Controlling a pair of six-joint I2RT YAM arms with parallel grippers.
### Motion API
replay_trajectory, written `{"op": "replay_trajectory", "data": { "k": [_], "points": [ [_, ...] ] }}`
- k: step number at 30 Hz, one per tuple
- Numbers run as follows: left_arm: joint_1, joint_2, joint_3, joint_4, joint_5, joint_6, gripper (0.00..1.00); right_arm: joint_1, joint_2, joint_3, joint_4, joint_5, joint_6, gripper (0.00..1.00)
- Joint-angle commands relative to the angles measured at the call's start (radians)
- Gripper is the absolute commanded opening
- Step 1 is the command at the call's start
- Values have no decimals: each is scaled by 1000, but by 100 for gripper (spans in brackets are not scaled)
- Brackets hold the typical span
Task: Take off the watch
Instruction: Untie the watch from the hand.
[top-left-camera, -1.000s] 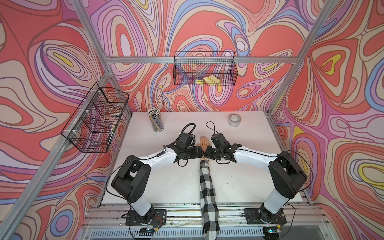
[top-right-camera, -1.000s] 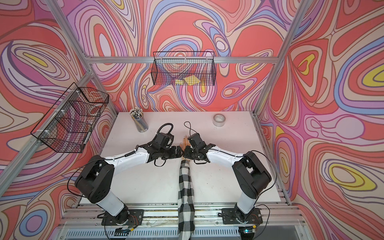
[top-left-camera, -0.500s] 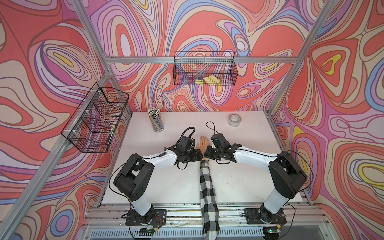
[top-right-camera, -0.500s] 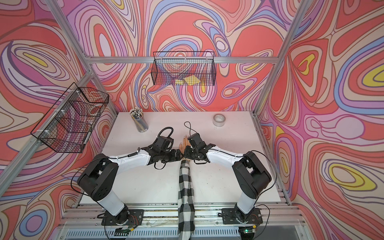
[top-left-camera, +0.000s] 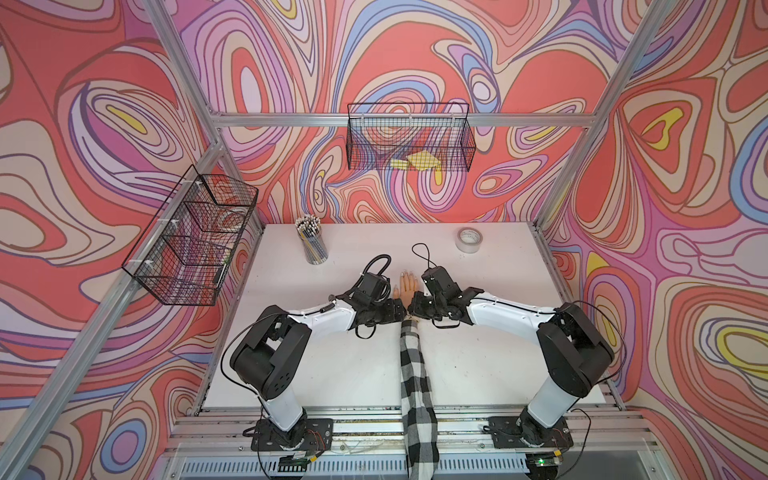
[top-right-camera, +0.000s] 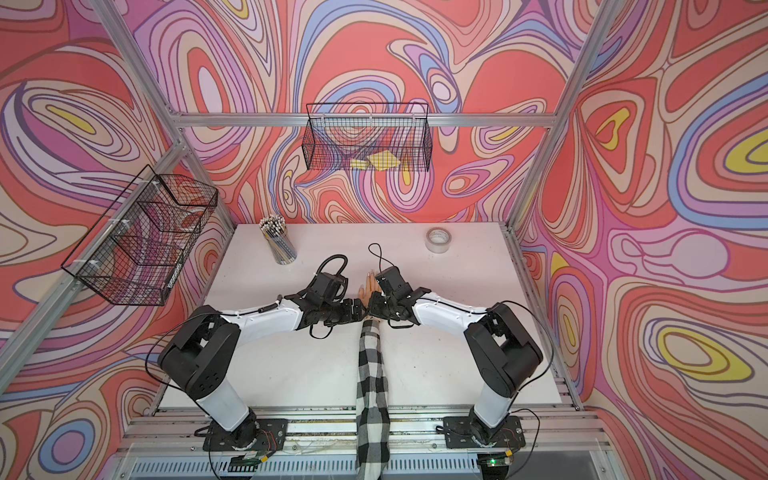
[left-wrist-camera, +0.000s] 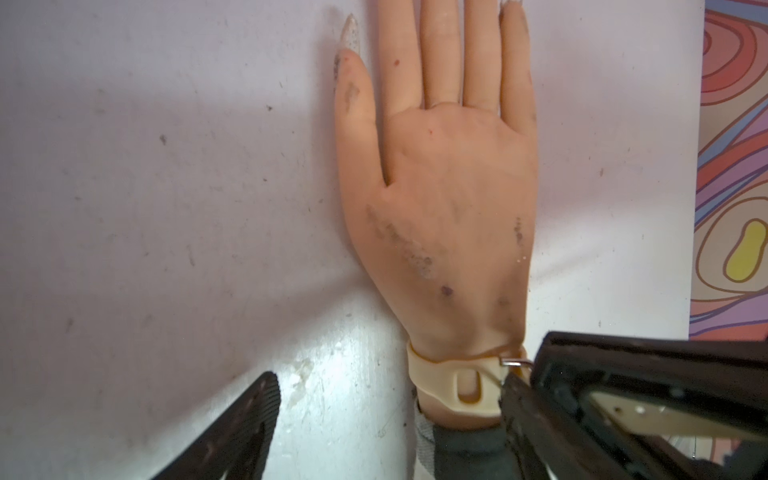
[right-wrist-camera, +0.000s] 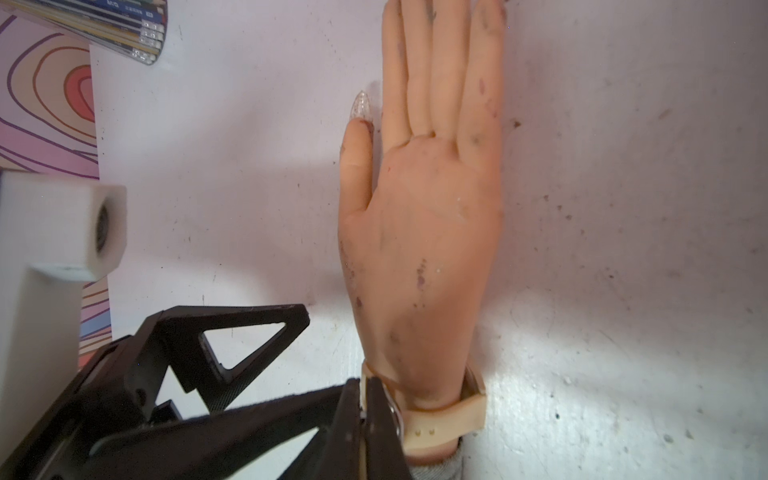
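Fingers on thin cream watch strap

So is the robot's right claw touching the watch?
Touching. In the right wrist view the right gripper is shut on the watch, with its cream strap pinched between the closed jaws.

- We see the watch wrapped around the wrist of a fake hand, which lies flat on the table.
- Its strap is thin and cream, with tiny holes and one long oval hole.
- A little shiny metal buckle shows on it.
- The right gripper pinches a bit of strap by the buckle.
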Motion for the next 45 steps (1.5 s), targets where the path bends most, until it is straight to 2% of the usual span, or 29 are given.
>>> {"op": "replay_trajectory", "data": {
  "k": [1, 22, 23, 28, 32, 37, 41, 45],
  "points": [
    [-5, 32, 0, 4, 8, -6, 85, -4, 10, 4, 11, 7, 10, 0],
    [-4, 18, -11, -41, -52, 10, 84, -10, -25, 12, -27, 48, 1, 0],
    [-4, 17, -10, -44, -53, 11, 84, -12, -27, 11, -28, 46, 2, 1],
    [-4, -4, -12, -47, -55, 11, 84, -17, -65, 16, -37, 43, -2, 25],
    [-3, -22, -5, -53, -57, 9, 84, -26, -129, 15, -61, 48, -7, 34],
    [1, -41, 15, -62, -49, 11, 85, -40, -232, -46, -75, 72, 10, 38],
    [7, -53, 38, -75, -42, 15, 85, -46, -286, -144, -2, 49, 39, 58],
    [24, -74, 52, -93, -51, 24, 86, -47, -278, -231, 116, -33, 70, 63]
  ]
}}
